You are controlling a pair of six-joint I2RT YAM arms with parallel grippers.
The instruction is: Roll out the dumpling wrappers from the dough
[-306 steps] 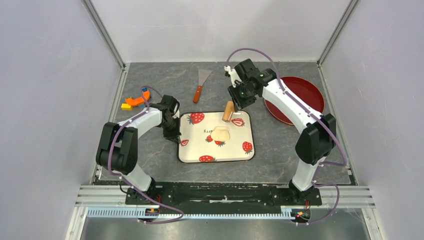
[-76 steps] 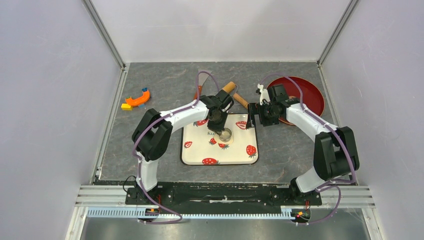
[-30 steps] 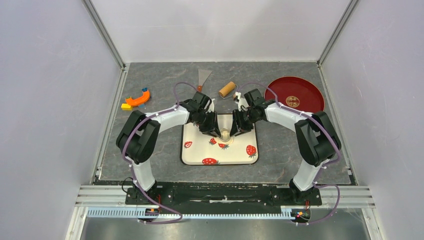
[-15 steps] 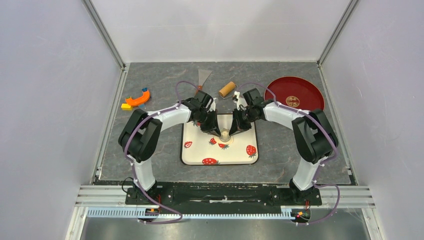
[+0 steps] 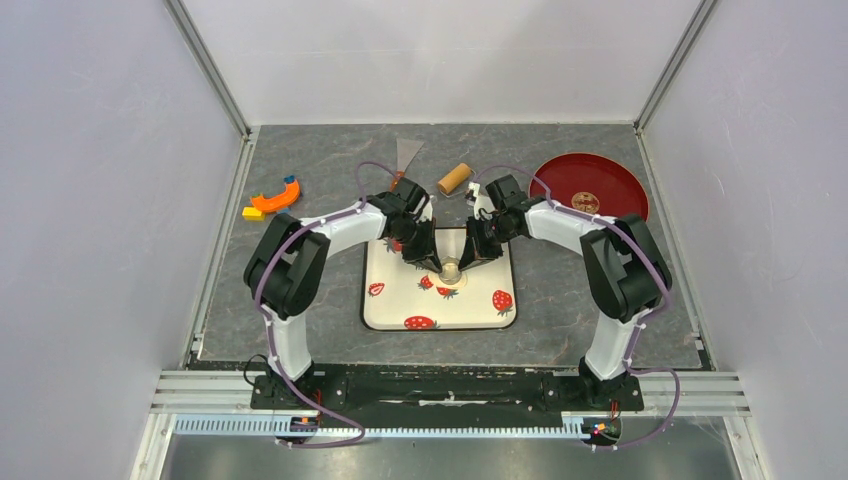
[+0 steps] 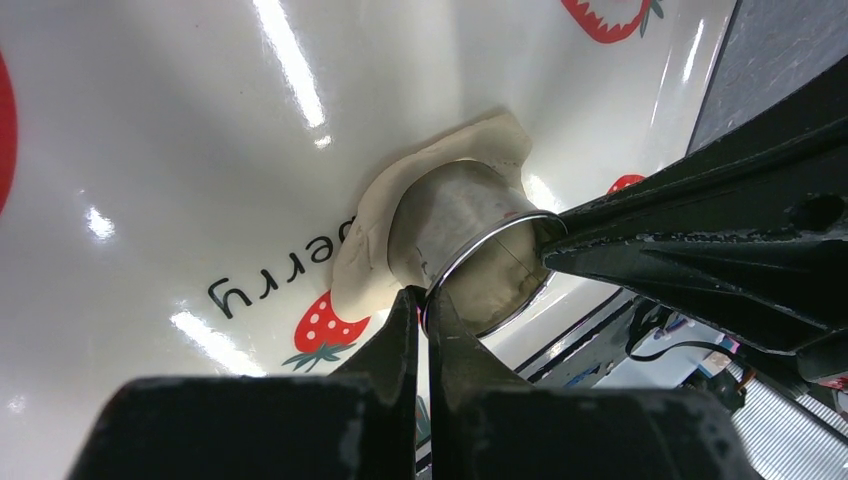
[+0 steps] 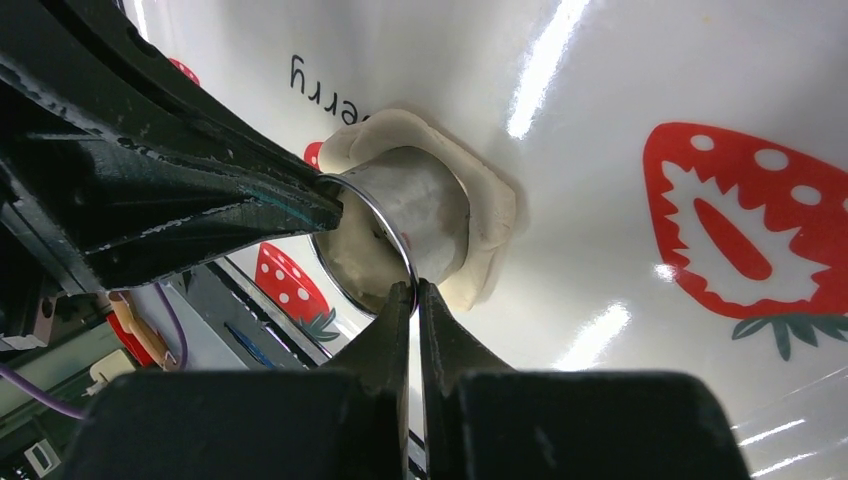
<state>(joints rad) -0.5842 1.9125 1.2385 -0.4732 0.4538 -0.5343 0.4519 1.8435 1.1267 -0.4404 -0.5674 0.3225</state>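
On the tray [image 5: 400, 300], your left gripper [image 6: 422, 300] and right gripper [image 7: 413, 290] each pinch the rim of the ring cutter [image 6: 470, 240] standing in the flattened dough [image 6: 360, 250].

right gripper [image 7: 413, 290] jaws pinch rim of ring cutter [image 7: 418, 200] | cutter sits on flat dough [image 7: 495, 218] | strawberry tray [image 7: 620, 100] beneath

— Grey marbled table [image 5: 300, 180] in view, with the strawberry tray [image 5: 460, 312] sitting near centre, toward six.
— Red plate [image 5: 590, 185] at two, scraper [image 5: 407, 152] and wooden roller [image 5: 454, 179] at twelve, orange piece [image 5: 272, 200] at ten.
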